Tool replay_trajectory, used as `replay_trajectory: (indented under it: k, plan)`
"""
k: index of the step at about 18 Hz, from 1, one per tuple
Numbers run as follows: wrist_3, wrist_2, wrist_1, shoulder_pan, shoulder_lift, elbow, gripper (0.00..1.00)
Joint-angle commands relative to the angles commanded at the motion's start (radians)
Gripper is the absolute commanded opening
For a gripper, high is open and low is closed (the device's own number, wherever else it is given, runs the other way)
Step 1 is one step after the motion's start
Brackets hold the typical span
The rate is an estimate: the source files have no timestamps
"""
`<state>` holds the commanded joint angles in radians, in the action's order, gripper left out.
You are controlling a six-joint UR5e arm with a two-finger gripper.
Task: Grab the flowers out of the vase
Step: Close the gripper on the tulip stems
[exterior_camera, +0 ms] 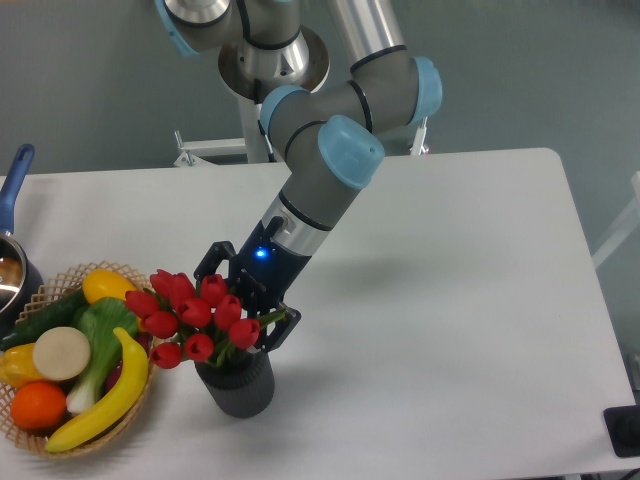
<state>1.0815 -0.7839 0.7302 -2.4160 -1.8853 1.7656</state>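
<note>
Basket (45, 292): your left neighbour, touching the blooms.
Flowers (190, 315): red buds, upright in vase (238, 382).
Gripper (243, 305): fingers spread either side, not clamped.

So the vase (236, 382) sits near the front of the desk (450, 300), flowers (195, 315) in it. Basket (60, 300) is just left of it, pot (12, 270) behind that at the edge. The hand (243, 298) is right behind the flowers.
</note>
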Motion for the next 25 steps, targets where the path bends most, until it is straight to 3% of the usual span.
replay_trajectory:
  k: [9,25]
  plan:
    - [0.000,0.002,0.000,0.000,0.000,-0.002,0.48]
    - [0.000,0.100,0.000,-0.018,0.009,0.002,0.44]
